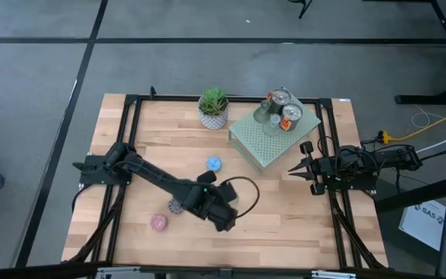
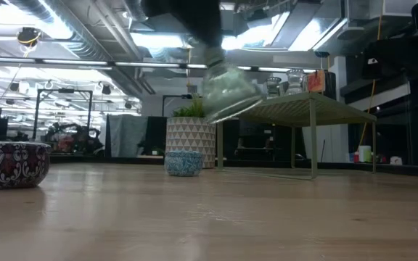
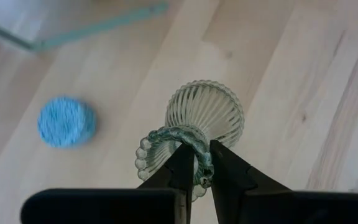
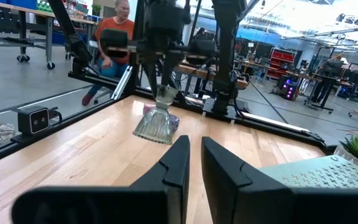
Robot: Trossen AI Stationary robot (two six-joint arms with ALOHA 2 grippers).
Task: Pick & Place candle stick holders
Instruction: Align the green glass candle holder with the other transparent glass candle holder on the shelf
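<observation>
High view: the left gripper point(image 1: 224, 218) is seen over the front middle of the wooden table point(image 1: 130, 163), its arm reaching in from the left edge. The held object is largely masked by the arm here. A blue holder point(image 1: 214, 163) lies just behind the arm, a purple mosaic holder point(image 1: 176, 206) touches or sits just beside the arm, and a pink holder point(image 1: 159, 223) lies near the front left. Clear glass holders and two drink cans are grouped on the pale green perforated slab point(image 1: 265, 143), beside the potted plant point(image 1: 214, 108). The right gripper point(image 1: 298, 168) waits at the right edge, fingers pressed together, nothing held.

Low view: a clear ribbed glass holder point(image 2: 227, 90) is seen lifted off the table, tilted, hanging below the dark arm. The blue holder point(image 2: 183, 162) and the mosaic holder point(image 2: 9, 164) stand on the table.

Left wrist view: the clear glass holder point(image 3: 194, 124) is clamped at its scalloped rim between the two fingers point(image 3: 179, 171), its ribbed body pointing away from the gripper.

Right wrist view: the glass holder point(image 4: 156, 121) is seen suspended from the left gripper, clear of the tabletop. A person point(image 4: 107, 46) is seated beyond the table.
</observation>
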